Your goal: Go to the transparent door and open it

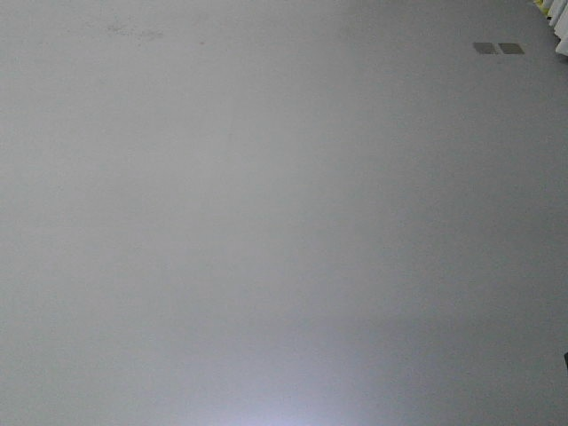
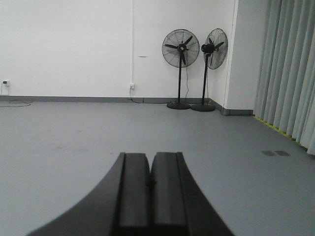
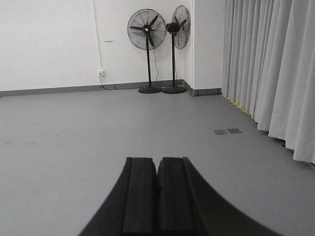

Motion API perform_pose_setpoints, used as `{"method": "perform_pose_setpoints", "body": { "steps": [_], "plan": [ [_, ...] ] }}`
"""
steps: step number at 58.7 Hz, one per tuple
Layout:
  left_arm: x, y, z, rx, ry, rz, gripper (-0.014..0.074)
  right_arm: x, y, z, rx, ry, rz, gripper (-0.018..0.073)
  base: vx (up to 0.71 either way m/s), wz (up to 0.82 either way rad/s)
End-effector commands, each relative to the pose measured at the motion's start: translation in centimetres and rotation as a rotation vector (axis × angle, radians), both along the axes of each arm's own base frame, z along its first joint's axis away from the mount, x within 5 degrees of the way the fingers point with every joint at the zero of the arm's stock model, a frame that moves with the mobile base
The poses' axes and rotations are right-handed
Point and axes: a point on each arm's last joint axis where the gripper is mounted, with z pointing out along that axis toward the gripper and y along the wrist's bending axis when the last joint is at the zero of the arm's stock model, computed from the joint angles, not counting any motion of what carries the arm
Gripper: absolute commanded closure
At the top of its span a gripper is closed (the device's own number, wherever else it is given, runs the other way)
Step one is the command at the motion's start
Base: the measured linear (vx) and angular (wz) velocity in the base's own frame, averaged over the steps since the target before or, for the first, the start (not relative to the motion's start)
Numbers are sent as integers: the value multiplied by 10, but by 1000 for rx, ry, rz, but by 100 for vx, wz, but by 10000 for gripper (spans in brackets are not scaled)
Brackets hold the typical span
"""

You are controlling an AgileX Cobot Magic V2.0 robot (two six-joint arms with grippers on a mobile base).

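- The transparent door shows in none of your three views, so you cannot place it from here.
- Exterior front-facing view: you see almost only bare grey floor [image 1: 266, 231]. Two small dark floor plates [image 1: 498, 48] lie side by side at the far right. A sliver of pale curtain [image 1: 562, 31] with a yellow edge cuts the far right corner. Faint scuff marks [image 1: 133, 31] sit at the far left.
- Left wrist-mounted view: your left gripper [image 2: 149, 160] fills the near middle, its two black fingers [image 2: 134, 191] pressed together with nothing between them. It hangs over open floor. Against the far white wall [image 2: 64, 44] stand two black pedestal fans [image 2: 180, 49], just beside each other, the right one [image 2: 214, 48] close to the wall corner. A wall socket [image 2: 132, 86] sits left of the fans, with a cord running up the wall above it. The grey curtain folds fall down the right side, and the floor plates lie near their foot.
- Right wrist-mounted view: your right gripper [image 3: 157, 162] is likewise closed, pads touching, holding nothing. The same fans stand far off, left of the corner; the curtain runs along the right, nearer to you here, and the floor plates lie between it and the gripper.
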Motion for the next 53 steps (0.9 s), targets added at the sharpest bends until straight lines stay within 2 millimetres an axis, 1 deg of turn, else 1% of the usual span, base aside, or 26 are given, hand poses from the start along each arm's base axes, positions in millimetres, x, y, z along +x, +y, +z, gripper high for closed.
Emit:
{"method": "perform_pose_setpoints", "body": {
  "steps": [1, 32, 53],
  "plan": [
    [0, 1, -2, -16, -65, 6, 602, -1, 0, 4, -25, -81, -6, 564, -3, 0],
    [0, 1, -2, -16, -65, 6, 602, -1, 0, 4, -25, -81, -6, 564, 3, 0],
    [0, 1, -2, -16, -65, 6, 602, -1, 0, 4, -25, -81, -6, 564, 18, 3]
  ]
}}
